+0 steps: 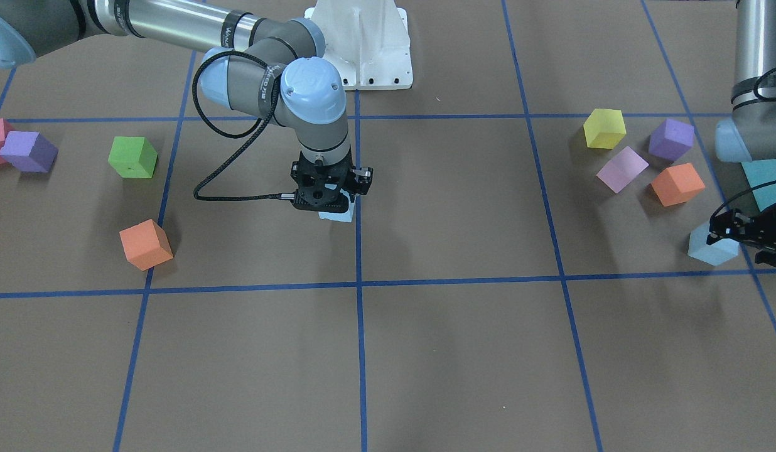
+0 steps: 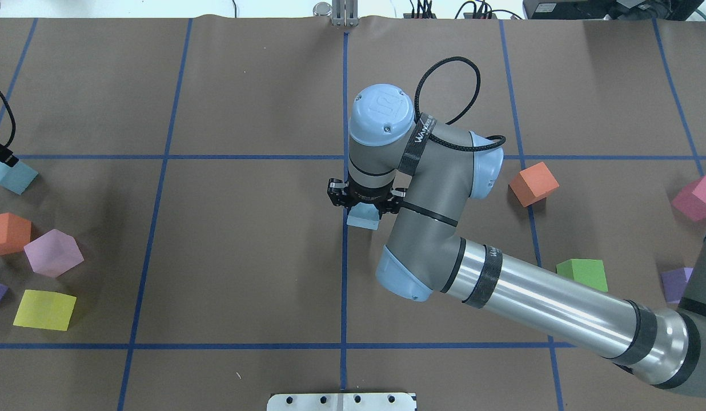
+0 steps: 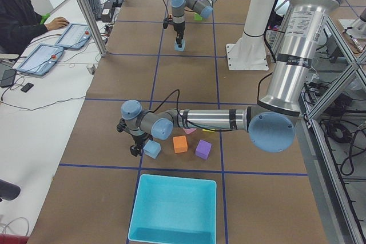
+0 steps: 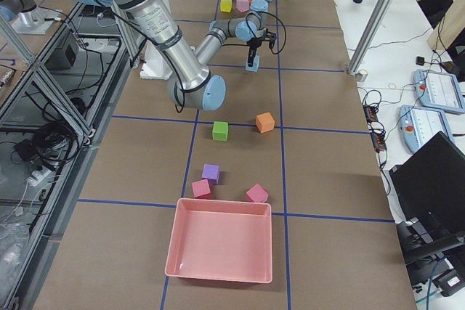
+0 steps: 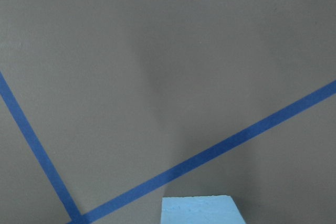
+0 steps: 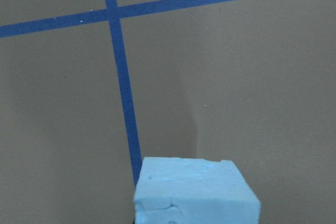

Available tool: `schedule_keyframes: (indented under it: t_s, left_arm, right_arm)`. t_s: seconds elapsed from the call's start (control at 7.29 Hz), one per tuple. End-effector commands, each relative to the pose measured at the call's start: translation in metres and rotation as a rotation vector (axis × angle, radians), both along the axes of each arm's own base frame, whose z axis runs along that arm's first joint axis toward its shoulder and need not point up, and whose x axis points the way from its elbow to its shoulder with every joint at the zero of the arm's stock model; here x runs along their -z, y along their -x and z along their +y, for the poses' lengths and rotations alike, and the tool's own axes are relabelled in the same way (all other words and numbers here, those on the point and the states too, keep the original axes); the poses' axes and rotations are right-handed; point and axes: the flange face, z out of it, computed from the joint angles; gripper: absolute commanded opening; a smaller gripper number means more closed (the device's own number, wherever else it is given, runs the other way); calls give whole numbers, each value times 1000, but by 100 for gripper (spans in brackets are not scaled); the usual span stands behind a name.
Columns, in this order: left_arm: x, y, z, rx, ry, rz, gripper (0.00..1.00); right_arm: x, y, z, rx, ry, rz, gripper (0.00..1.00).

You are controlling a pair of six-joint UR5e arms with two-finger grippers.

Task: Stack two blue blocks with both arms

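The right gripper [image 1: 328, 199] holds the centre block [image 1: 336, 215], the left gripper [image 3: 135, 148] is by the left block [image 1: 713, 246] at the table's left end, open and empty, so square the left jaws round its block before closing.

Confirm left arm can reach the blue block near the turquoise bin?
Probably yes. The left claw hangs right by that blue block, whose top is bare; the orange cube and purple cube stand apart from it.

The right arm [image 2: 536, 297] reaches to the middle of the tabletop [image 2: 244, 257], wrist turned down and right gripper [image 2: 361, 200] vertical, while the left arm [image 3: 211, 119] stretches low, its left gripper [image 3: 136, 148] near the tabletop, the right fingers closed on a block, the left ones wide open.
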Motion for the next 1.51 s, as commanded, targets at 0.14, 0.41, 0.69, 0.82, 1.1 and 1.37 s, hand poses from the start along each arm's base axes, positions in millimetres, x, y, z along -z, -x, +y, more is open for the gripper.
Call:
schedule_keyframes:
  t_s: [0.14,0.41,0.69,0.82,1.1,1.37]
  left_arm:
    - [2,-11,3,12,30,13,98]
    - [6,-14,5,21,66,53,98]
    - [-5,-15,14,12,79,47,98]
    - [-6,-20,16,4,80,44,98]
    - [-9,-22,17,1,82,36,98]
    - [-10,-27,19,-6,86,35,98]
  right_arm:
    - [-10,10,0,2,-5,9,55]
    - [-9,11,2,5,-7,7,55]
    - [-11,14,4,1,-13,15,55]
    - [-10,15,5,4,-15,13,55]
    - [-11,20,9,1,-30,20,55]
    - [-12,25,8,-1,-52,-14,70]
